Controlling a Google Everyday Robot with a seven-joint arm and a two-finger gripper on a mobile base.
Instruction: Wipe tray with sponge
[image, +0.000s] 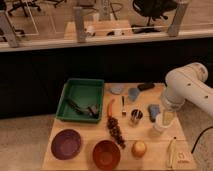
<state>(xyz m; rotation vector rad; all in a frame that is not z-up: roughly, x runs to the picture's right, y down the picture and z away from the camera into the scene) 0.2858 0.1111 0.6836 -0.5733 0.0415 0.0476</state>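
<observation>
gripper (166, 119) is located by the right edge; its state cannot be told. metal cup (136, 116) could be toppled if the tray (85, 92) is approached low.
</observation>
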